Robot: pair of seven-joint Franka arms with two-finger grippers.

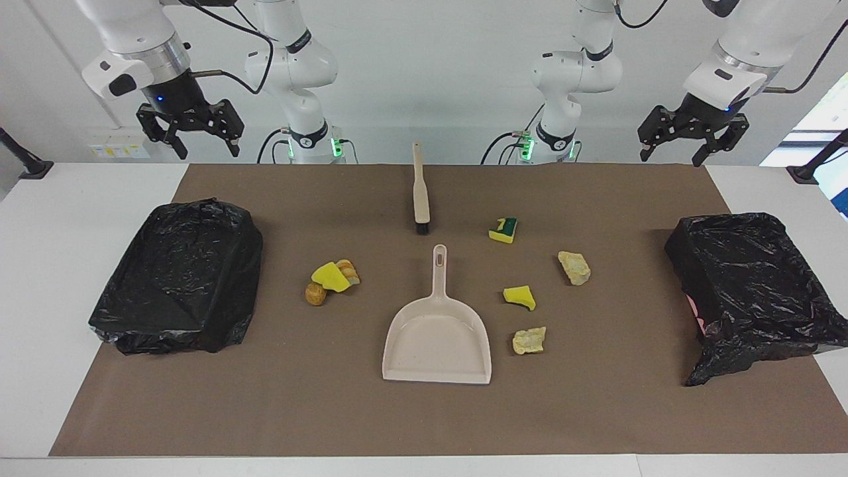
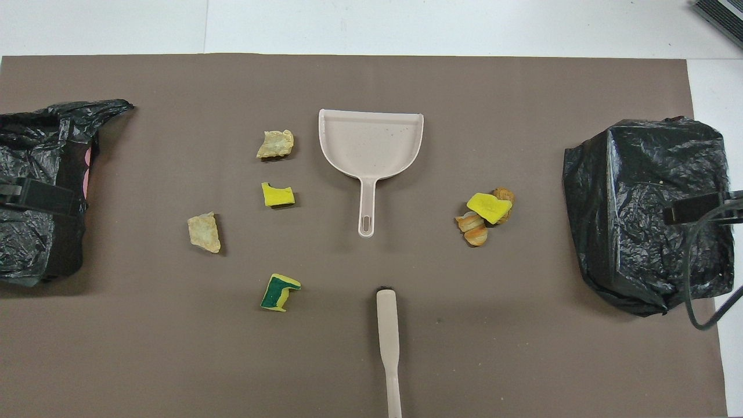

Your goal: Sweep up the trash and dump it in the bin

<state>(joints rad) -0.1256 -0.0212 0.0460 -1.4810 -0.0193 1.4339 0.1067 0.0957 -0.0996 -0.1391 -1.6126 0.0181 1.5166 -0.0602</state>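
The trash lies on the brown mat. A green-backed sponge [image 1: 503, 229] [image 2: 278, 292], a yellow sponge [image 1: 519, 297] [image 2: 277, 195] and two pale chunks [image 1: 574, 267] [image 1: 529, 340] lie toward the left arm's end. A yellow sponge with brown lumps [image 1: 331, 279] [image 2: 486, 212] lies toward the right arm's end. The beige dustpan [image 1: 437, 344] [image 2: 371, 145] lies mid-mat, its handle toward the robots. The brush [image 1: 421, 192] [image 2: 388, 342] lies nearer to the robots. My right gripper [image 1: 205, 142] and left gripper [image 1: 682, 149] hang open and empty, raised high above the table.
A bin lined with a black bag [image 1: 179, 278] [image 2: 644, 215] stands at the right arm's end. A second one [image 1: 755, 278] [image 2: 40, 191] stands at the left arm's end. White table [image 1: 40, 265] borders the mat.
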